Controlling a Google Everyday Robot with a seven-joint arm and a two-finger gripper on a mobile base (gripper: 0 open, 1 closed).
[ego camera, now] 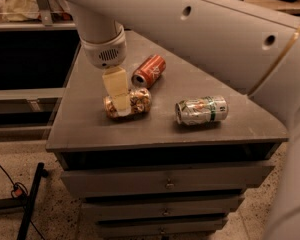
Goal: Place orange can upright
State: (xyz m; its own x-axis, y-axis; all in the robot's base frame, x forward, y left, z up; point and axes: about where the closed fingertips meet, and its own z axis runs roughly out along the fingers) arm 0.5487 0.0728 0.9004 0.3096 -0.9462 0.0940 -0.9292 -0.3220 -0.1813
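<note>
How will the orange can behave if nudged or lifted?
The orange can lies on its side, so it will probably roll if nudged, maybe into the red can just behind. Smooth curved metal, likely slippery if gripped off-centre. The pincer sits over its left half, so a lift there could tilt it.

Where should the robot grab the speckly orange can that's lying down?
Probably around its middle, from above, squeezing across the round sides. The orange can lies on its side, ends pointing sideways, with the red can close behind it. The gripper is right at it, covering part of its left half in the view.
</note>
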